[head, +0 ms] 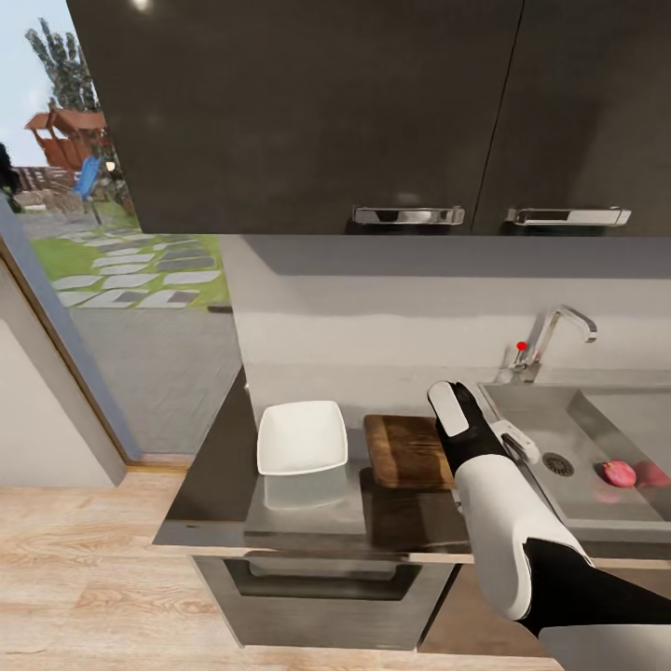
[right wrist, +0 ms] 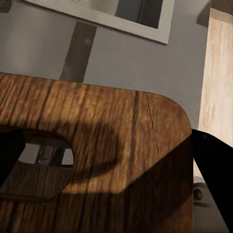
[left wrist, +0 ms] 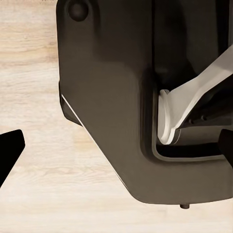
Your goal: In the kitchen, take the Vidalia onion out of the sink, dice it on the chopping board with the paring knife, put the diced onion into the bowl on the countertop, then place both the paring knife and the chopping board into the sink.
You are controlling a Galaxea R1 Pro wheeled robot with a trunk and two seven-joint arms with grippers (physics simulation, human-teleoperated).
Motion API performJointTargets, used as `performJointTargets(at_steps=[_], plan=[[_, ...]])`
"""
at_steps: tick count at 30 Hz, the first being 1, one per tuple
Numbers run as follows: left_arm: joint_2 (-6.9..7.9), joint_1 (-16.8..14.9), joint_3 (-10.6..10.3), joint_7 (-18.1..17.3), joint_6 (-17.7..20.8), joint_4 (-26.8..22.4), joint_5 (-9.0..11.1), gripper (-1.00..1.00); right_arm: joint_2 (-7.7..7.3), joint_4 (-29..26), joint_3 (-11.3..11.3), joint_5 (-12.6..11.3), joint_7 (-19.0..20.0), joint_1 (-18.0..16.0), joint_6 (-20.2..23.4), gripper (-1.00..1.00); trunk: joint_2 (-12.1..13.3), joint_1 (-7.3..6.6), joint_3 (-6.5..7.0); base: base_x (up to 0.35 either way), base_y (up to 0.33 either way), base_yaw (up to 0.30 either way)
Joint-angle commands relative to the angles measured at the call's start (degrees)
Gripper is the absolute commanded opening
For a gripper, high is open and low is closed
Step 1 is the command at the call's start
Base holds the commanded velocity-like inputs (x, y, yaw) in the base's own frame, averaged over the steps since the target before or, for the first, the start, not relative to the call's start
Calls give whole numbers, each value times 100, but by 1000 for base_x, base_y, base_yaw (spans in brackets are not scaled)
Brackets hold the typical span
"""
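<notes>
Our right pincer [right wrist: 109,160] hovers just above the dark brown, rounded-corner wooden chopping board [head: 407,451], near the end with the oblong slot handle [right wrist: 41,167]. Its two dark fingers [right wrist: 213,170] stand far apart at either edge of the wrist view and nothing lies between them, so we read it as spread wide and empty. In the head view the white and black forearm [head: 508,522] reaches over the front of the grey glossy surface [head: 214,485], the hand above the board's right edge.

Our left pincer [left wrist: 9,155] shows two dark fingertips, one at each edge of its view, over the pale wooden floor and the robot's dark base; it is spread wide.

The small pinkish-red round Vidalia onion [head: 619,473] lies in the rectangular stainless steel sink [head: 559,419], right of the round dark drain [head: 557,463] and well apart from our right pincer. The shallow white square bowl [head: 301,436] sits just left of the board. We cannot make out the paring knife.

What could go wrong, we judge: the arm must cross the sink's rim towards the onion, and a low sweep could nudge the board out of place. The onion is smooth and round on slick steel, so an off-centre squeeze may send it rolling. The curved chrome tap [head: 554,335] with its red knob [head: 521,346] stands behind the basin, within a careless elbow's way.
</notes>
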Motion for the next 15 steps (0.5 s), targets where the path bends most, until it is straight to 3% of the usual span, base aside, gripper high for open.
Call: performJointTargets(at_steps=[1, 15], plan=[[1, 2, -6, 11, -5, -10, -23, 100, 0, -2, -17, -9, -20, -4, 41, -100, -12, 4, -11, 58, 0, 0], [1, 2, -5, 11, -6, -4, -23, 100, -83, 197, -7, -14, -22, -9, -438, -100, -12, 4, -11, 72, 24, 0]])
